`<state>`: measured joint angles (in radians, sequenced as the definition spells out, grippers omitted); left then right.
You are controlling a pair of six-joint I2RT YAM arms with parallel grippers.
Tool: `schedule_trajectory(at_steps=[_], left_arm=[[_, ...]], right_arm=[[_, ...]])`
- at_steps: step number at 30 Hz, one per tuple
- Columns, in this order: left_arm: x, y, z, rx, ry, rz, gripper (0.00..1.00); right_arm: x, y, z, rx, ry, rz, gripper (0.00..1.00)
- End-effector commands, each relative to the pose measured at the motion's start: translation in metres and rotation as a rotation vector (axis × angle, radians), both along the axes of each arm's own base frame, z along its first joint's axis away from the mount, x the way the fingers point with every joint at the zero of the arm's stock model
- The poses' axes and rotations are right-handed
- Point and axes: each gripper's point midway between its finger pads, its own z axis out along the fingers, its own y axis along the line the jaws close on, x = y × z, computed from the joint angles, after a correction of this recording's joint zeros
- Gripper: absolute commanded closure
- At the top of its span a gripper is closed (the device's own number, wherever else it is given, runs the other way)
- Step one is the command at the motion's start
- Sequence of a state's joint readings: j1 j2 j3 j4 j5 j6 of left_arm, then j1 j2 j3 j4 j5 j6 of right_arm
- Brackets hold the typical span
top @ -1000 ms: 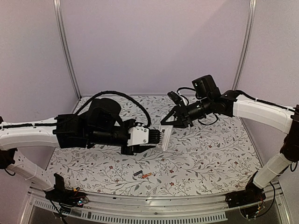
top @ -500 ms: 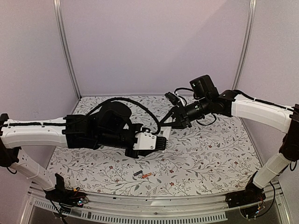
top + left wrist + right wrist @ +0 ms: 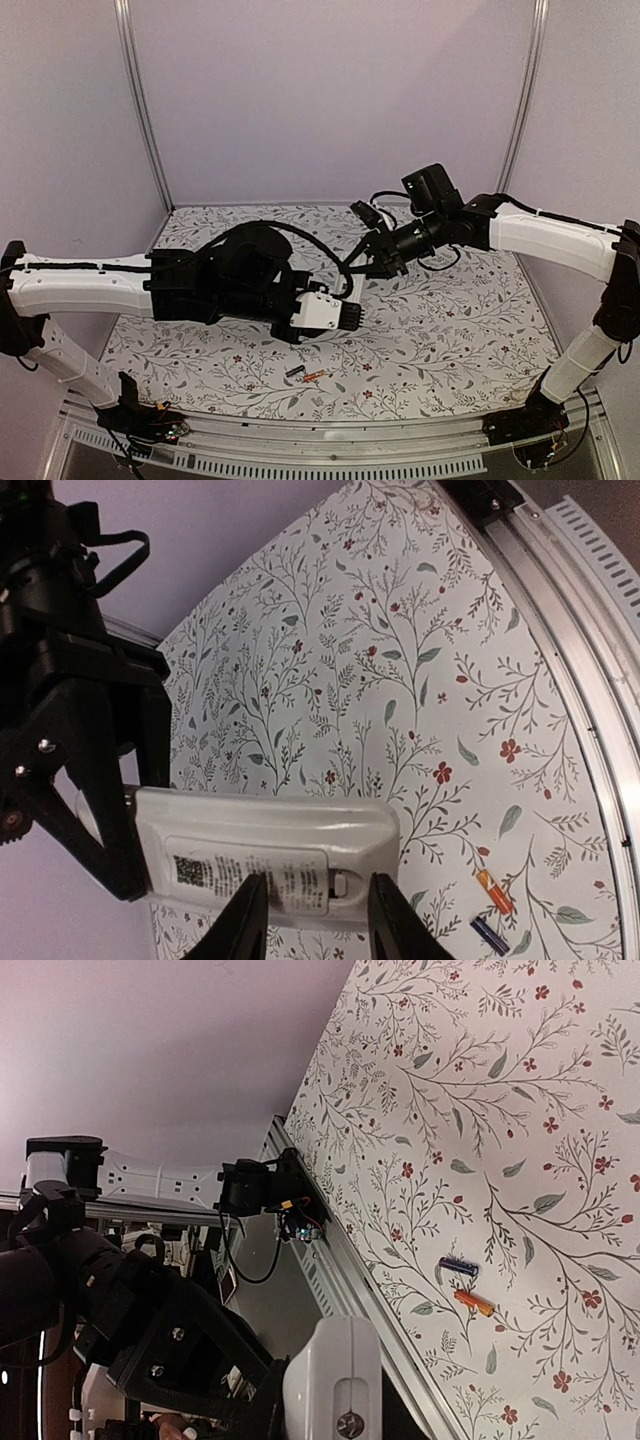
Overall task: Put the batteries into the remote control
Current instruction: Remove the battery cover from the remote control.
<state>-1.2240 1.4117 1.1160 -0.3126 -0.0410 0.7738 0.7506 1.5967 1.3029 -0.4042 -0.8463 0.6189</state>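
The white remote control (image 3: pixel 270 845) hangs in the air with its back, label and battery-cover latch facing the left wrist camera. My right gripper (image 3: pixel 140 830) is shut on its left end and also shows in the top view (image 3: pixel 372 258). My left gripper (image 3: pixel 318 910) is open, with its two fingers spread in front of the remote's back on either side of the latch. It also shows in the top view (image 3: pixel 350 315). The dark battery (image 3: pixel 293 371) and the orange battery (image 3: pixel 314 376) lie side by side on the table near the front edge. Both also show in the right wrist view, dark (image 3: pixel 459 1266) and orange (image 3: pixel 473 1303).
The floral table cover (image 3: pixel 450 320) ends at a metal rail (image 3: pixel 330 428) along the front. A white rounded housing with a screw (image 3: pixel 335 1380) fills the bottom of the right wrist view. Black cables (image 3: pixel 300 232) loop over the left arm.
My left arm has moved right and lower, bringing its open fingers up to the remote's back. The right gripper has barely moved with the remote. The batteries have not moved.
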Motion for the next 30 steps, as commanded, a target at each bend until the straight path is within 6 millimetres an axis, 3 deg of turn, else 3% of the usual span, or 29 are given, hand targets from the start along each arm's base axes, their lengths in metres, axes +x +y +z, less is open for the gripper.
schedule_trajectory(at_steps=[1,21,30], left_arm=[[0.009,-0.004,-0.003,0.020,-0.031,0.032,0.65],[0.024,-0.001,-0.014,0.065,-0.076,0.064,0.69],[0.037,-0.004,0.024,-0.087,-0.251,0.124,0.74]], right_arm=[[-0.011,0.007,0.010,0.025,0.008,0.064,1.00],[-0.021,0.010,0.013,0.039,0.009,0.120,1.00],[-0.014,0.011,-0.002,0.020,0.055,0.105,1.00]])
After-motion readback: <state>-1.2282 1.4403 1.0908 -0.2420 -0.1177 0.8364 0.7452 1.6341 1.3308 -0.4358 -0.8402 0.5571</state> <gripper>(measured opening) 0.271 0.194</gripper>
